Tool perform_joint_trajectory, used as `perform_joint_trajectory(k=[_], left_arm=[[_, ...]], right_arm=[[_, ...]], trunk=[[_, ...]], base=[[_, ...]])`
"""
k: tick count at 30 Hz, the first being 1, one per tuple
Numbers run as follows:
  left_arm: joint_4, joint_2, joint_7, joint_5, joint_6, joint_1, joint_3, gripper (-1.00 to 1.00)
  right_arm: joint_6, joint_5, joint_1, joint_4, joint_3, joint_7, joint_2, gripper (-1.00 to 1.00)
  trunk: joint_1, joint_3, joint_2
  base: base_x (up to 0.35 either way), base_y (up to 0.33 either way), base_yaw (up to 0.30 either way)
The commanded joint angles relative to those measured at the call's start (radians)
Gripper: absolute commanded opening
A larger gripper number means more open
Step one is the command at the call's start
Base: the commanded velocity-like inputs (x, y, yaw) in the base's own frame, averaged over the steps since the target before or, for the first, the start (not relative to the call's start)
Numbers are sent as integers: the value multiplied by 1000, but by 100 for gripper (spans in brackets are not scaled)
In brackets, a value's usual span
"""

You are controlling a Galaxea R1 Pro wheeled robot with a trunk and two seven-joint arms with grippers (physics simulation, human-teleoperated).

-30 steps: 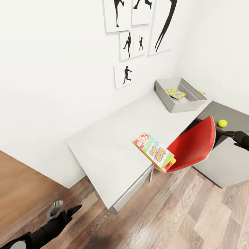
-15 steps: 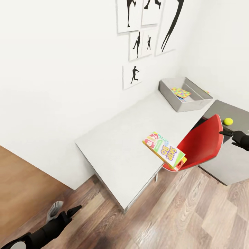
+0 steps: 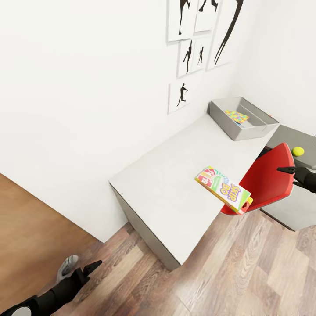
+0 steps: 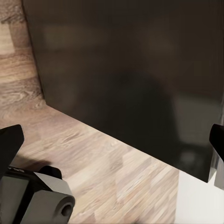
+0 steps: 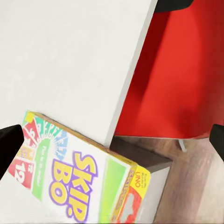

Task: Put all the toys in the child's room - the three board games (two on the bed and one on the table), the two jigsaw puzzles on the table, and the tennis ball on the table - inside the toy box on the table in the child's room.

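Note:
The green Skip-Bo board game (image 3: pixel 224 189) lies at the table's (image 3: pixel 175 175) near edge, one end jutting out over the red chair (image 3: pixel 267 180). The grey toy box (image 3: pixel 260 128) stands at the table's far end by the wall, with a jigsaw puzzle (image 3: pixel 237 116) inside. The tennis ball (image 3: pixel 298 151) rests on a darker grey surface past the chair. My right gripper (image 3: pixel 287 170) hangs open beside the chair, below the ball, looking down on the Skip-Bo box (image 5: pixel 74 172). My left gripper (image 3: pixel 79 267) is open low over the wood floor, holding nothing.
The red chair (image 5: pixel 182 74) is tucked against the table's front edge. Black silhouette pictures (image 3: pixel 197 48) hang on the white wall. Wood-plank floor (image 3: pixel 245 272) spreads in front of the table. The left wrist view faces a dark panel (image 4: pixel 130 70) above the floor.
The whole head view has shifted: table, chair and toy box sit further right and slightly higher in the picture, so the camera moved. Both grippers keep their pose, open and empty.

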Motion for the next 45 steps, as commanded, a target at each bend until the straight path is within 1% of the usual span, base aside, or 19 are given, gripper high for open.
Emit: perform_joint_trajectory(k=[1, 2, 7, 11, 13, 16, 29, 31, 32, 33, 34, 36, 37, 38, 39, 42, 43, 44, 45], left_arm=[[0, 0, -4, -2, 4, 0, 5, 100], [0, 0, -4, -2, 4, 0, 5, 100], [1, 0, 0, -6, 4, 0, 13, 100], [1, 0, 2, -7, 4, 0, 14, 100], [2, -1, 3, -8, 4, 0, 15, 100], [6, -1, 5, -9, 4, 0, 16, 100], [18, -2, 6, -11, 2, 0, 16, 100], [20, -2, 7, -12, -7, 0, 16, 100], [20, -2, 7, -12, -7, 0, 16, 100], [22, -2, 7, -13, -13, 0, 15, 100], [22, -2, 7, -13, -13, 0, 15, 100], [30, -2, 7, -13, -27, 0, 13, 100], [30, -2, 7, -13, -27, 0, 13, 100], [36, -2, 8, -13, -34, -1, 12, 100], [36, -2, 8, -13, -34, -1, 12, 100], [56, -2, 8, -12, -49, -7, 10, 100], [56, -2, 8, -12, -49, -7, 10, 100], [62, -2, 8, -12, -53, -10, 10, 100], [62, -2, 8, -12, -53, -10, 10, 100]], right_arm=[[5, 10, 1, 7, -2, 22, 0, 100], [5, 10, 1, 7, -2, 22, 0, 100], [5, 10, 10, 62, -3, 88, -7, 100], [5, 11, 13, 95, -6, 121, -11, 100], [5, 11, 14, 110, -10, 135, -13, 100], [5, 12, 18, 145, -30, 163, -21, 100], [5, 11, 24, 211, -58, 197, -29, 100], [5, 8, 25, 245, -62, 230, -28, 100], [5, 8, 25, 245, -62, 230, -28, 100], [5, 7, 25, 264, -63, 259, -27, 100], [5, 7, 25, 264, -63, 259, -27, 100], [5, 6, 29, 308, -64, 345, -23, 100], [5, 6, 29, 308, -64, 345, -23, 100], [-3, 7, 32, 332, -62, 399, -21, 100], [-3, 7, 32, 332, -62, 399, -21, 100], [-40, 11, 39, 401, -58, 581, -14, 100], [-40, 11, 39, 401, -58, 581, -14, 100], [-51, 14, 40, 424, -56, 637, -9, 100], [-51, 14, 40, 424, -56, 637, -9, 100]], trunk=[[0, -1, -1], [0, -1, -1], [0, -1, -1], [0, -1, -1], [0, -1, -1], [0, -1, -1], [0, -1, -1], [0, -1, -1], [0, -1, -1], [0, -1, -1], [0, -1, -1], [0, -1, -1], [0, -1, -1], [0, -1, -1], [0, -1, -1], [0, -1, -1], [0, -1, -1], [0, -1, -1], [0, -1, -1]], base=[[0, 302, -176], [0, 302, -176], [0, 220, -213], [0, 118, -211], [0, 78, -156], [0, 51, -102], [0, 20, -40], [0, 6, -12], [0, 5, -11], [0, 4, -9], [0, 4, -9], [0, 3, -6], [0, 3, -5], [0, 2, -4], [0, 2, -4], [0, 1, -3], [0, 1, -2], [0, 1, -2], [0, 1, -2]])
